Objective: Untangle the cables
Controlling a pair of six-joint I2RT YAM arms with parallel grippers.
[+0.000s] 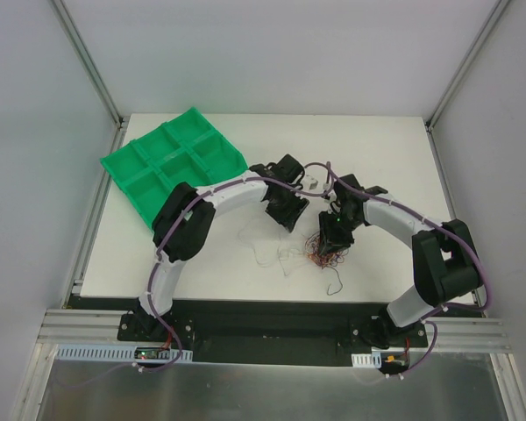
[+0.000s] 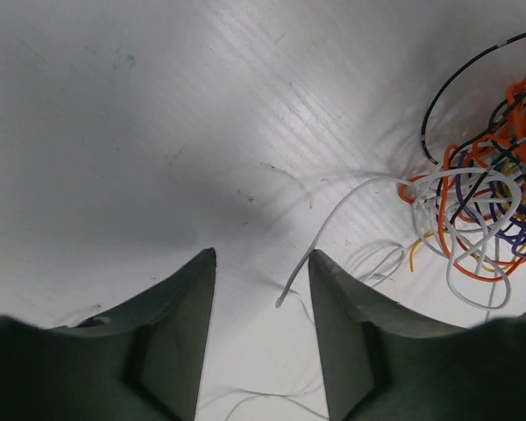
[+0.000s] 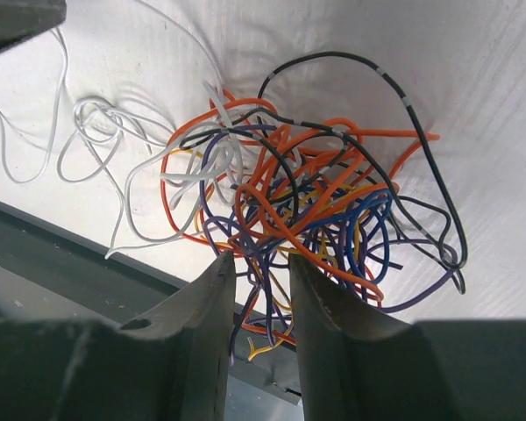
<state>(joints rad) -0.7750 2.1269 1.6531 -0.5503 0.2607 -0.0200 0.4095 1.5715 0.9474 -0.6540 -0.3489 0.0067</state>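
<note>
The cables are a loose clump of thin orange, purple, blue, black, yellow and white wires on the white table. In the right wrist view the clump lies just beyond my right gripper. Its jaws stand narrowly apart, with a few purple, orange and yellow strands hanging loose between them, not pinched. My left gripper is open and empty. One free white wire end lies between its fingertips. The clump is at its right.
A green compartment tray stands at the back left. Thin white wire loops trail left of the clump, also in the top view. A dark rail runs along the table's near edge.
</note>
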